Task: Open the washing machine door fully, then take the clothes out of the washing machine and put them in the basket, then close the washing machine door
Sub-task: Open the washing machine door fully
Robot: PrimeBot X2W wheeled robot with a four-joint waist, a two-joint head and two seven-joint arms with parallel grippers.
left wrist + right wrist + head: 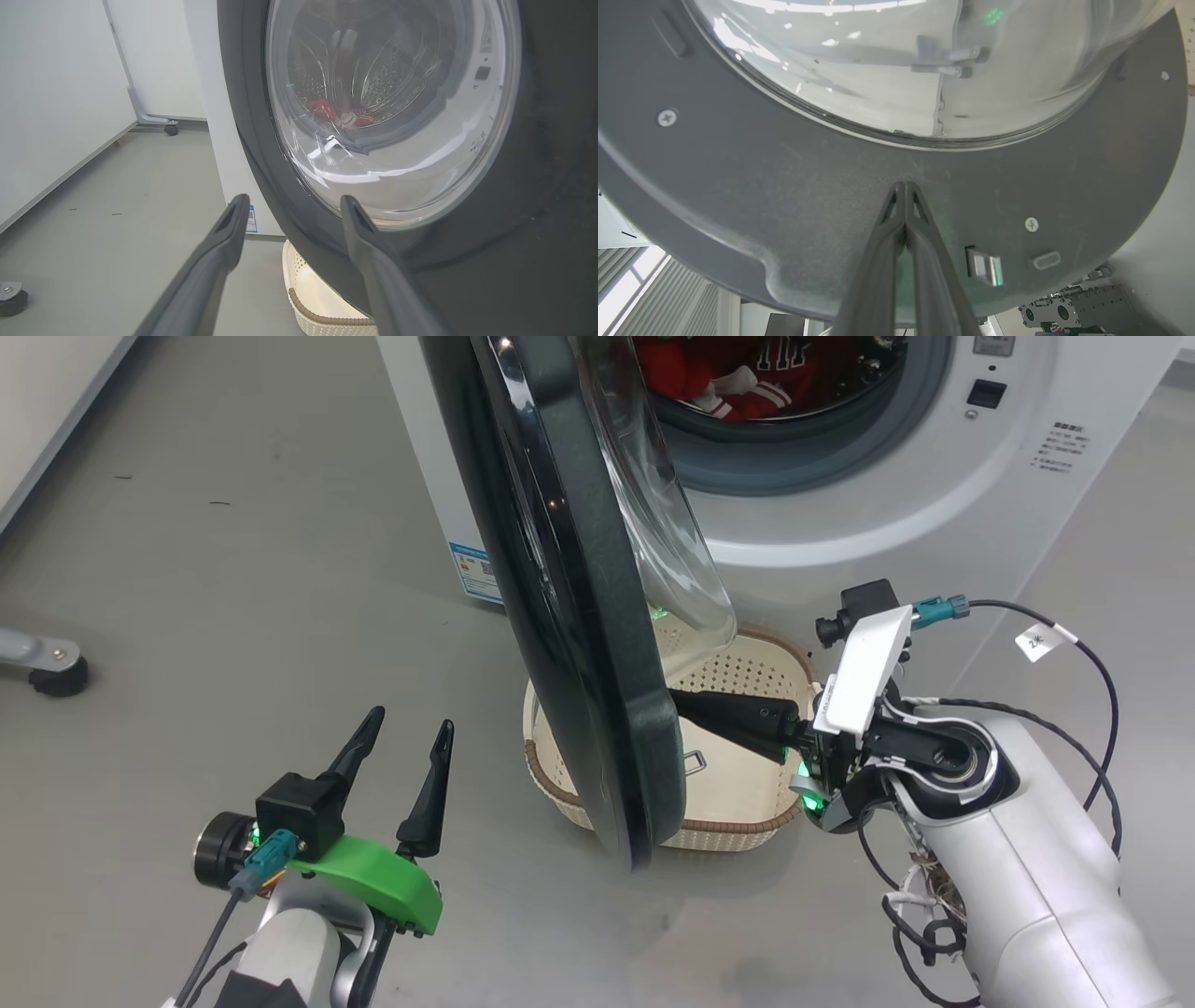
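Door half open, frame centre | right gripper closed, tips against door's inner face, apparently to push it wider | left gripper spread wide, empty, lower left | clothes inside washing machine, top | basket beneath door.

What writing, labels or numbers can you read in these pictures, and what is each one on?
Blue label on the washing machine: too small to read.
Black text block on its front: too small to read.
Lettering on the red jersey in the drum: cut off, unreadable.
White tag on the right arm's cable: perhaps "24", unsure.
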